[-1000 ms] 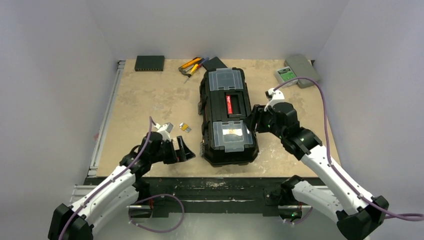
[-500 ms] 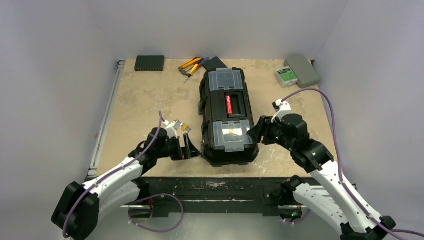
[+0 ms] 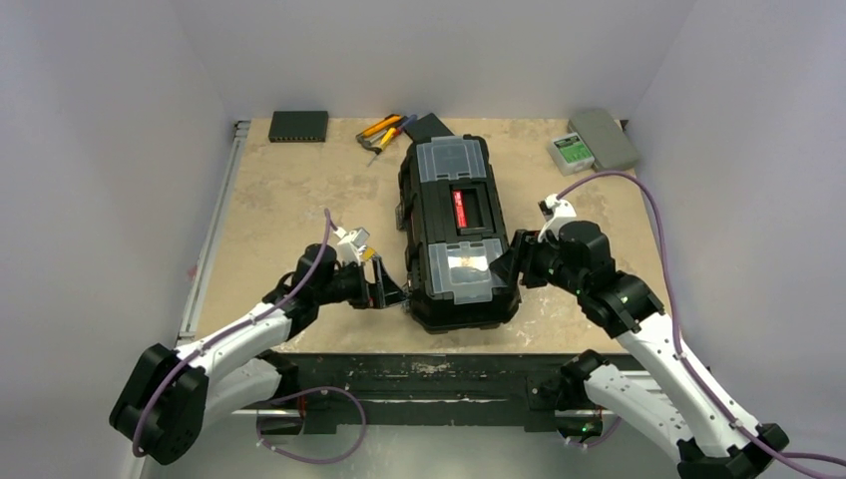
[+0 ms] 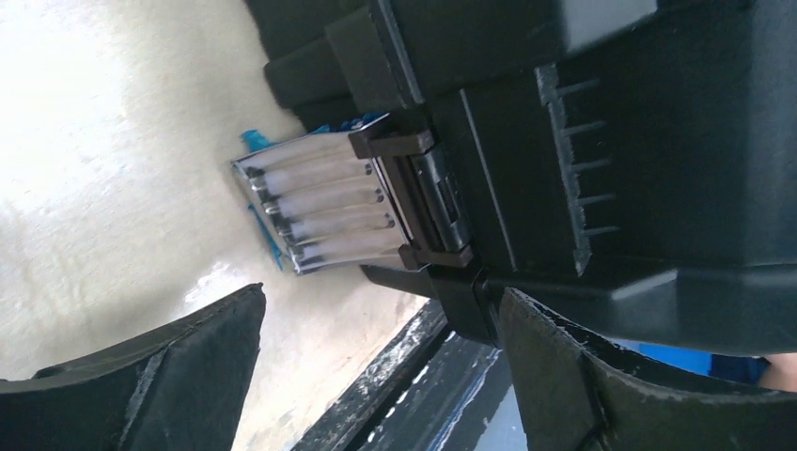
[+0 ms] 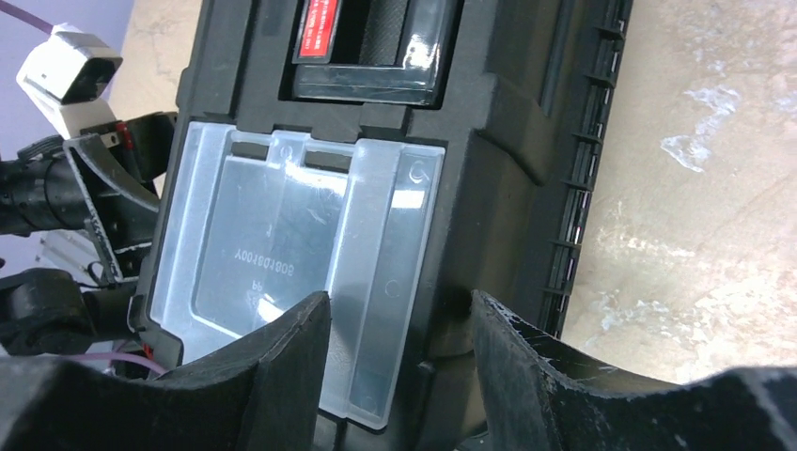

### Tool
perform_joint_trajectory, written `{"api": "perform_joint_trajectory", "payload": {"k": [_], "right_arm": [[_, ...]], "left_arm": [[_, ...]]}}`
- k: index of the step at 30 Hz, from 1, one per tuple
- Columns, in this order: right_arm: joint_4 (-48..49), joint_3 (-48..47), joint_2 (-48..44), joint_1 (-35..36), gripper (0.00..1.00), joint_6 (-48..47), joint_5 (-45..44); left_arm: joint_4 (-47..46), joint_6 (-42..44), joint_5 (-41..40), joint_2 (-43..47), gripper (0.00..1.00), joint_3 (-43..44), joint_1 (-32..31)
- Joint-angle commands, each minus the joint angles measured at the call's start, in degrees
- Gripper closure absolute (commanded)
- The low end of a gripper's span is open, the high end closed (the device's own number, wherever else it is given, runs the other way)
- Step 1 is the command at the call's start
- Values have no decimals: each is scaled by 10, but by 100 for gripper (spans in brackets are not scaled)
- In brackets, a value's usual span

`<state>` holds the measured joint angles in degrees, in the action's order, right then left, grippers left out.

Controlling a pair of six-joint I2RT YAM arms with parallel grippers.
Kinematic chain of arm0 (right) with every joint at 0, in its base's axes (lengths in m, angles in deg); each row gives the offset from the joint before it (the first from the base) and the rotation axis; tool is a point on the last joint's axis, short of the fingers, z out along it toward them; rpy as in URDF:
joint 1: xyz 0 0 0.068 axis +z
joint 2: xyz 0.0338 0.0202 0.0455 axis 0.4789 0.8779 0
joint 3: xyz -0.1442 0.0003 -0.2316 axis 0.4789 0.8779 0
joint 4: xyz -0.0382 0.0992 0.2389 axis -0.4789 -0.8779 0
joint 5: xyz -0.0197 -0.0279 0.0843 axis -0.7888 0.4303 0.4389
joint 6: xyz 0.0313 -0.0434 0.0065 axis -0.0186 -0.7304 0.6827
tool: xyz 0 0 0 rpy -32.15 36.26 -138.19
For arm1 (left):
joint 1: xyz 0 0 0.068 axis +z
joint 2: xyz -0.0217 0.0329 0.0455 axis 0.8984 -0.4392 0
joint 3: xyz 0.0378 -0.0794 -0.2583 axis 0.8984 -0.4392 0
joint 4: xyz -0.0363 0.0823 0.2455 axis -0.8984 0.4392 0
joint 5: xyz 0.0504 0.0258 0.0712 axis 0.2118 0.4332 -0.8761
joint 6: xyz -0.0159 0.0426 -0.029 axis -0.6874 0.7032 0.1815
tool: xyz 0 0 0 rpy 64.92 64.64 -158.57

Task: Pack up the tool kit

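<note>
At the middle of the table [image 3: 289,200], the black toolbox [image 3: 457,235] lies lengthwise, one end near the arms, its lid down. The yellow-black and red-handled hand tools [image 3: 384,133] lie close beside it, by its far-left corner, so nothing looks packed yet.

The left gripper [image 3: 389,289] sits at the box's near-left wall, its fingers wide apart and empty, aimed at the ribbed latch [image 4: 324,211]. The right gripper [image 3: 517,263] sits at the near-right corner, its fingers partly apart and clamping nothing that I can make out.

The likely trouble is the box shifting. It stands close to the table's near edge, and a pull or push on the latch that the right side does not brace could turn or slide it. A wide-open finger could also slip past the latch and catch the box wall or scrape the table. The right fingers hang over the near clear compartment lid [image 5: 282,263], so closing there might flip it up.

Only the left wrist view shows the latch's ribs and hinge, which the gripper hides from above. Only the top view shows the loose tools. The right wrist view alone shows the moulded lettering on the clear lid.
</note>
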<state>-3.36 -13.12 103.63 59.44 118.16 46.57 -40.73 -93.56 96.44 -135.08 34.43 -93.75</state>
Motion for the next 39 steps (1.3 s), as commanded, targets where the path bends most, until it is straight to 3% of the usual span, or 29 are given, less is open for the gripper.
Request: {"api": "perform_joint_trajectory", "payload": {"k": [1, 6, 10, 13, 18, 23, 27, 35, 37, 39], "right_arm": [[-39, -42, 16, 2, 46, -5, 12], [-69, -77, -2, 1, 46, -14, -63], [-101, -108, -12, 1, 46, -23, -123], [-125, -128, -9, 2, 46, -36, -145], [-139, -144, 2, 2, 46, -65, -96], [-136, -156, 15, 1, 46, -75, -66], [-127, -163, 24, 2, 46, -79, -62], [-114, -166, 41, 2, 46, -85, -53], [-113, -164, 44, 2, 46, -89, -36], [-112, -160, 45, 2, 47, -92, -17]], "left_arm": [[-114, -50, 59, -41, 9, 47, -26], [-114, -48, 24, -77, 11, 76, -89], [-108, -44, 17, -91, 12, 86, -95], [-51, -20, -5, -72, 12, 102, -95], [59, 29, -74, -21, 12, 130, -84], [61, 48, -80, -39, 15, 134, -36], [29, 14, -49, -85, 28, 131, 0], [24, 9, -70, -161, 77, 158, 5], [20, 18, -58, -193, 96, 173, 5], [18, 26, -43, -233, 100, 192, 5]]}}
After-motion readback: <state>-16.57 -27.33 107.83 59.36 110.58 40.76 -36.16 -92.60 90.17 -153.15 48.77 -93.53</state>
